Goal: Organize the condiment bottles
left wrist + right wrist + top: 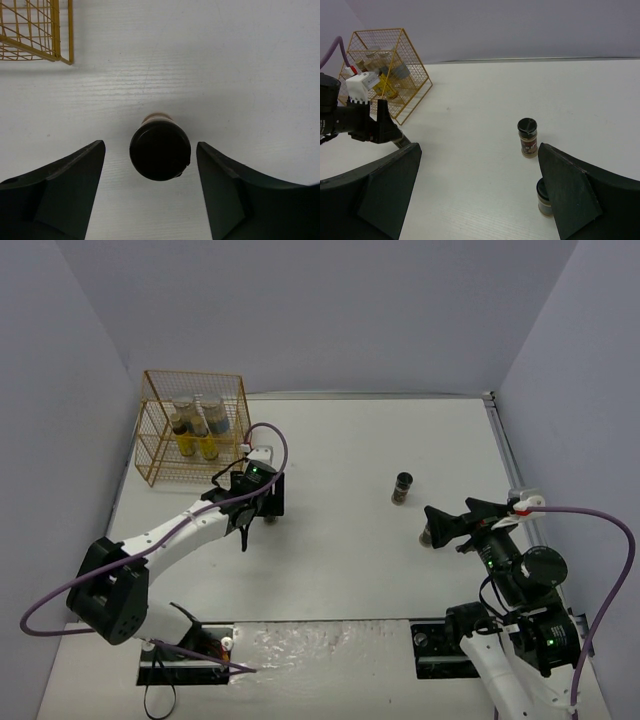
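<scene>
While the left gripper (150,145) slants down at the table (340,570), its jaws stand apart and straddle the left dark jar (160,152). That jar is upright with its round black lid facing the wrist camera. A strip of bare table shows between the lid and each of the fingers (65,190), so neither one touches it. Just beyond this gripper, toward the far left corner, sits the gold wire rack (160,455). Four bottles stand close together inside it: two pale jars (214,412) with blue labels and two yellow-labelled bottles (190,445).

Over on the other side, the right gripper (479,146) hovers high with its jaws spread wide and nothing between them. The right dark jar (544,199) stands upright well below its tip, partly hidden behind one finger in the wrist view; they do not touch. A little farther out, the middle dark jar (527,136) stands upright and alone on open table, near that jar but apart from it, and well apart from the rack.
</scene>
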Action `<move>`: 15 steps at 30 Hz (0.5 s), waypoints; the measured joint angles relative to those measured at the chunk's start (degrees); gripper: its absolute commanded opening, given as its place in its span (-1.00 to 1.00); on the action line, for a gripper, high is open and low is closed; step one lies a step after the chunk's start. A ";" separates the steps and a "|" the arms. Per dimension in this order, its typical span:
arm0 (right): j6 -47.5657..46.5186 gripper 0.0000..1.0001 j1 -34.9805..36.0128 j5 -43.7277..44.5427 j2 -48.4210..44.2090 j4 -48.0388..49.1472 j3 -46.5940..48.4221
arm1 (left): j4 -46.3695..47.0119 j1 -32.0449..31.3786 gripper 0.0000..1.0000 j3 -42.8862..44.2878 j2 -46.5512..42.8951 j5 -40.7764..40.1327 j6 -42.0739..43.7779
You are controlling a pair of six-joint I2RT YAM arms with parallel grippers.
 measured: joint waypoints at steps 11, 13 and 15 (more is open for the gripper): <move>0.00 1.00 0.00 -0.03 -0.31 0.00 -0.02 | -0.17 -0.11 -0.84 1.57 0.80 -0.76 -0.52; 0.00 1.00 0.00 -0.04 -0.67 0.00 -0.02 | -1.77 -0.11 -0.84 2.45 0.33 -0.86 -0.35; 0.00 1.00 0.00 -0.05 -0.92 0.00 -0.02 | -3.90 -0.11 -0.85 3.45 -0.90 -1.35 0.01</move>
